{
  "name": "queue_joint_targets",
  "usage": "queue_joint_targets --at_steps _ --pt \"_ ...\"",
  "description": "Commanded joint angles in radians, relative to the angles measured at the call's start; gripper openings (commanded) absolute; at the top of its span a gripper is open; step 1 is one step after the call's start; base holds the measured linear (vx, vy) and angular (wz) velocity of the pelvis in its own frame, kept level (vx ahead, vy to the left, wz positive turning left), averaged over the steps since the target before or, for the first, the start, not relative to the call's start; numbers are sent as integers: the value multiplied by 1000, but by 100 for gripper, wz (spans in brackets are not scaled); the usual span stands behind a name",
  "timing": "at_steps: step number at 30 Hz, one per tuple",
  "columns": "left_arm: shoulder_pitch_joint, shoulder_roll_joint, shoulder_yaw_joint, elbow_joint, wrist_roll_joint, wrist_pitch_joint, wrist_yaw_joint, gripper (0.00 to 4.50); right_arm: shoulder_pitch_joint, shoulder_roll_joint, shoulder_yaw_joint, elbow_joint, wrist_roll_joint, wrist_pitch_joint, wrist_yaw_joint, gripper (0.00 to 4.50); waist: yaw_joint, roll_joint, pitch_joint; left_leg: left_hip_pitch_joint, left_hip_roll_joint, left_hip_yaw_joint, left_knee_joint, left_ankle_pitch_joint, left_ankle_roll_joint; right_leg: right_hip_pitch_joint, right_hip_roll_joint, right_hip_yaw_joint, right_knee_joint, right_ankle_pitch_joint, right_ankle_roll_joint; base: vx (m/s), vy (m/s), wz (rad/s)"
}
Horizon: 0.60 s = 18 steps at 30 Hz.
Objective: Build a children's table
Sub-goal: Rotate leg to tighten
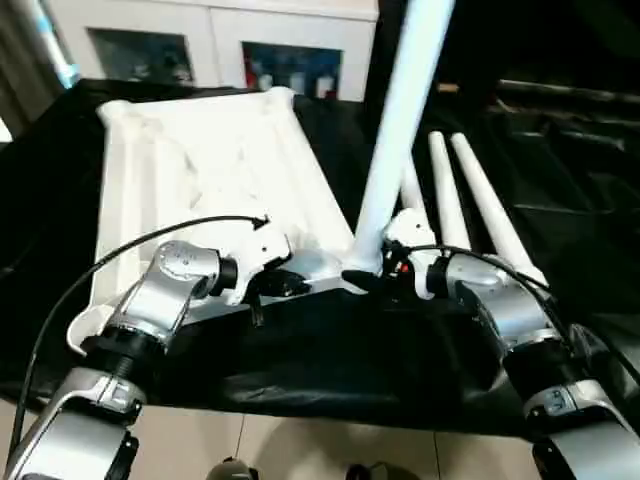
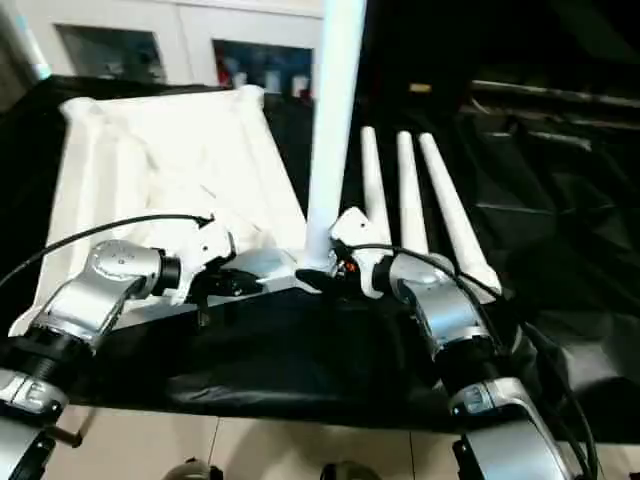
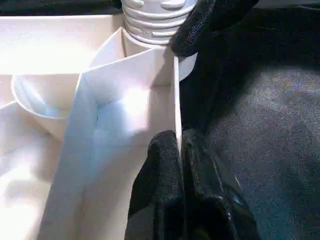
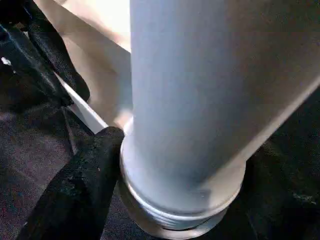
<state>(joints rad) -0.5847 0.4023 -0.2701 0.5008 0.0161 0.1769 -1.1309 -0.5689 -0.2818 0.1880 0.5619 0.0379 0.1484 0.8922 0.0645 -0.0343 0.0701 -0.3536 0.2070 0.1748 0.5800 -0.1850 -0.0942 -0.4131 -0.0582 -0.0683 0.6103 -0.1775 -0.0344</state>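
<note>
Silver forearms fill the lower frame. At centre-left, the left gripper [image 1: 268, 285] pinches the white plastic ribbed tabletop [image 1: 200, 160]'s rim; the right gripper [image 1: 365, 278] clasps an upright white tapered leg [image 1: 400, 110], whose exposed threads could cross-thread if tilted.

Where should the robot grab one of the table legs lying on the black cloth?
Best around the middle of the nearest lying leg, coming down from above. It is a long round tube that tapers toward its far end and lies flat on the black cloth, close beside two other legs, so its top is the free side. The right hand is closest, though it is at the upright leg.
</note>
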Motion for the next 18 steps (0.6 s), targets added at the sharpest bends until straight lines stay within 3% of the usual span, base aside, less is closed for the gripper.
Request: queue_joint_targets --at_steps 1,9,13,15,16,17,18 --pt "-5 -15 3 -36 -36 -21 -19 0 0 -4 7 -21 14 9 26 311 0 3 -69 2 24 0 -60 -127 60 65 -75 54 -62 -119 -225 0 0 0" --pt "3 -8 3 -42 -38 -18 -30 0 14 1 6 -36 25 22 38 278 1 5 -68 2 24 -1 -60 -130 56 64 -75 54 -63 -133 -217 0 0 0" --pt "1 -21 4 -32 -32 -14 -8 0 18 31 -24 -15 46 41 -6 275 0 3 -68 1 23 -1 -60 -129 56 65 -76 55 -63 -134 -217 0 0 0" --pt "-12 -45 4 -13 -11 3 46 0 6 79 -70 40 48 40 -132 275 -3 5 -65 4 24 -1 -62 -145 42 59 -76 54 -69 -174 -212 0 0 0" --pt "-33 -84 6 21 16 23 131 0 -13 141 -133 112 54 51 -309 275 -4 3 -65 3 22 -2 -62 -150 36 62 -76 54 -71 -192 -206 0 0 0" --pt "-40 -97 7 32 22 30 158 0 -19 161 -154 135 57 58 -366 275 -7 6 -63 7 22 -1 -63 -164 21 56 -77 55 -76 -232 -200 0 0 0" --pt "-49 -119 8 46 31 41 197 0 -27 187 -177 165 61 69 -438 275 -9 6 -62 7 19 -4 -65 -186 5 60 -78 52 -80 -297 -180 0 0 0"
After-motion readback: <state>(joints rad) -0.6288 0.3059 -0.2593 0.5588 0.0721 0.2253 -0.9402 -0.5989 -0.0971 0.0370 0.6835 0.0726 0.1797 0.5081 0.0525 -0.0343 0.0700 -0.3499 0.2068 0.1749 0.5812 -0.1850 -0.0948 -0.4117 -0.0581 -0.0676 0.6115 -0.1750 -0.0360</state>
